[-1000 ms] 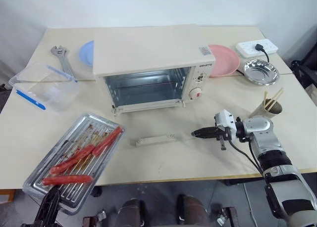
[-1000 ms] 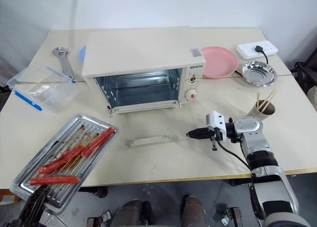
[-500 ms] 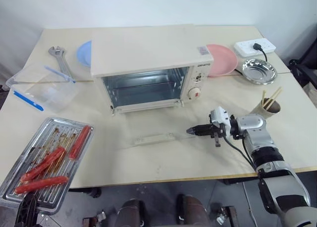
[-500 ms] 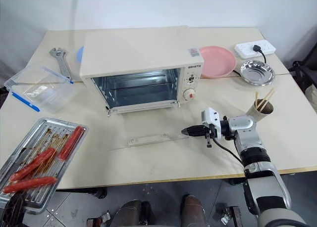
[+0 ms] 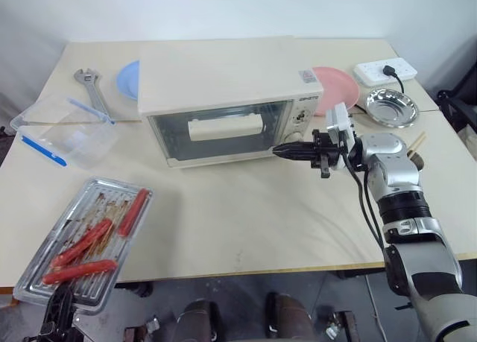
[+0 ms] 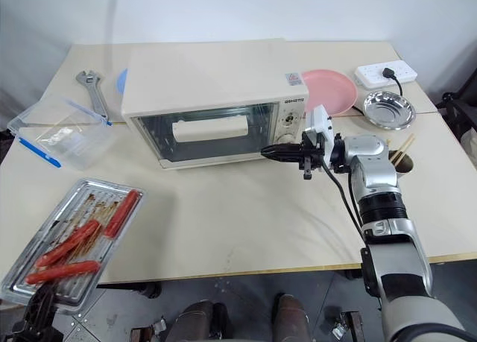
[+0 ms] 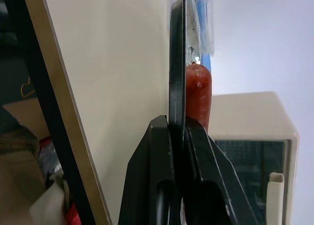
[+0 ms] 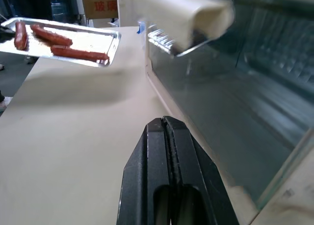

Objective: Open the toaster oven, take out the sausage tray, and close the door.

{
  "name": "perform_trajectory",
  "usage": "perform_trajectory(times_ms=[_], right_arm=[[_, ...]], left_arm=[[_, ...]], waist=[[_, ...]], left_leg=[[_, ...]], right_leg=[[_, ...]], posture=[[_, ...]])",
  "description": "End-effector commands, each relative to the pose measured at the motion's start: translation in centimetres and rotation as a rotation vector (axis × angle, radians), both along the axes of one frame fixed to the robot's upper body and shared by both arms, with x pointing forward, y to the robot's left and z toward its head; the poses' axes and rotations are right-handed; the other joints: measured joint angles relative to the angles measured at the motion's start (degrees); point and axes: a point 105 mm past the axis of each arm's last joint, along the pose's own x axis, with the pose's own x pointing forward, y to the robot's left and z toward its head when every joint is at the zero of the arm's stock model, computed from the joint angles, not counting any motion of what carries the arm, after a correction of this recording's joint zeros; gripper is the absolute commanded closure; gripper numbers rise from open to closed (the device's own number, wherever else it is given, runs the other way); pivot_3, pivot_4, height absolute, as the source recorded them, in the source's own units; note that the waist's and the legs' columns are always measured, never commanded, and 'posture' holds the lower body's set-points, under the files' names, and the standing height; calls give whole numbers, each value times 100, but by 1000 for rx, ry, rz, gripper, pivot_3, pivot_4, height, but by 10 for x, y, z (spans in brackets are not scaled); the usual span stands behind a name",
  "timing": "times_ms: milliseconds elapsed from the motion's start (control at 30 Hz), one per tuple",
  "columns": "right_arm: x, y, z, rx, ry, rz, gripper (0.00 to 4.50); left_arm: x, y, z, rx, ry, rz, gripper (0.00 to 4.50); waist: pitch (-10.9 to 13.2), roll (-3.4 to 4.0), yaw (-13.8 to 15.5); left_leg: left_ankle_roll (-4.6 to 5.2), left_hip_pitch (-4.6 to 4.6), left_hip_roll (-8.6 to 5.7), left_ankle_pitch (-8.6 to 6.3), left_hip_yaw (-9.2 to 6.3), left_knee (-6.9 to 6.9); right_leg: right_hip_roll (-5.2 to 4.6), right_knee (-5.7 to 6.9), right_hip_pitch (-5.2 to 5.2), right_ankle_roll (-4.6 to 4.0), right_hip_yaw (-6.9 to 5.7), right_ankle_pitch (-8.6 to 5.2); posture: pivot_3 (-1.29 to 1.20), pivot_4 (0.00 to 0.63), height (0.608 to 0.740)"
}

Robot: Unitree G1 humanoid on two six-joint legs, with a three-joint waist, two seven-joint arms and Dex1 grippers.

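We hold the sausage tray (image 5: 86, 241) at the near left, overhanging the table (image 5: 246, 223) edge. The left gripper (image 7: 179, 137) is clamped on its thin rim. We judge the sheet metal stiff but light, slick, and prone to tilt from an edge grip, so the loose sausages (image 5: 93, 241) may roll; keep it level. The right gripper (image 5: 287, 151), jaws together, sits at the right end of the door (image 5: 220, 130), which looks shut against the toaster oven (image 5: 223, 81). The glass is fragile; press on the bar handle (image 5: 223, 126).
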Motion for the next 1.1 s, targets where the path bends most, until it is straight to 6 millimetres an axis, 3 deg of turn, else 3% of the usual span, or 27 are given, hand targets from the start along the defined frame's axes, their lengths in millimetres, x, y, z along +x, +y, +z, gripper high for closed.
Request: perform_trajectory(times_ms=[33, 300, 400, 667, 767, 1100], right_arm=[[0, 0, 23, 50, -66, 1, 4485], [-16, 0, 26, 8, -108, 45, 4485], [-24, -7, 18, -64, -140, 45, 4485], [-37, -21, 7, -131, -157, 25, 4485], [-51, -34, -6, -191, -121, 48, 3940], [-67, -71, -24, -161, -127, 31, 542]], left_arm=[[7, -12, 11, 30, -19, -102, 4500], [15, -26, 20, 36, -21, -274, 4500], [26, -42, 16, 43, 14, -433, 4500], [57, -56, 22, 99, 2, -645, 4500], [74, -61, 25, 128, -26, -715, 4500], [113, -77, 29, 196, -62, -937, 4500]], waist=[[0, 0, -7], [0, 0, 0], [2, 3, 34], [3, 6, 2], [4, 8, 39], [5, 10, 17]], left_leg=[[0, 0, 0, 0, 1, 0], [-5, 0, 10, -2, 3, 0], [-5, 0, 9, -3, 2, 0], [-14, 9, -4, -1, 11, -1], [-21, 10, -2, 3, 10, -1], [-27, 19, -4, 8, 17, -2]], right_leg=[[1, 1, -1, 1, 0, 1], [6, 9, -6, 4, 0, 2], [7, 11, -7, 3, 0, 2], [15, 50, -11, 3, 8, 2], [20, 64, -12, 4, 7, 2], [25, 72, -9, 11, 17, 6]], posture=[[0, 150, 740], [0, 150, 740], [0, 150, 740], [0, 150, 740], [0, 150, 740], [0, 150, 740]])
